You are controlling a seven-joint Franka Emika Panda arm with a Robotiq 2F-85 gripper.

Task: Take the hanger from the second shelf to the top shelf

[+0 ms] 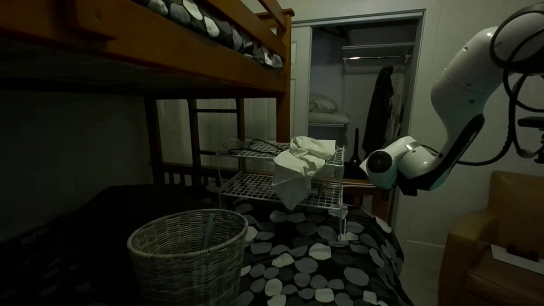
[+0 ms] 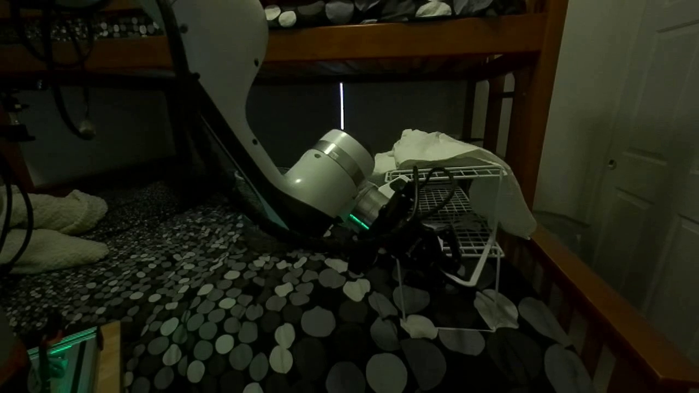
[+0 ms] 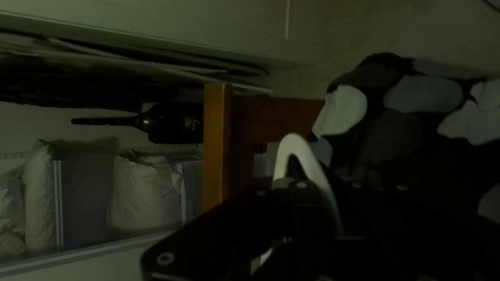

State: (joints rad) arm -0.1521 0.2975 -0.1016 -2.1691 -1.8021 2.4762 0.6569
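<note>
Exterior views both show the bunk bed (image 2: 407,43), spotted cover (image 1: 306,265) on its lower level, then the robot arm (image 2: 224,65) angled down beside the white wire rack (image 1: 250,186). White cloth (image 1: 304,165) drapes over the rack's top. Gripper (image 3: 323,187), per wrist view: fingers narrow, pinched on the white hanger (image 3: 293,141). Hanger sits between them, rounded end poking out past the tips. I see it in front of the rack in an exterior view; can't tell if they touch.
</note>
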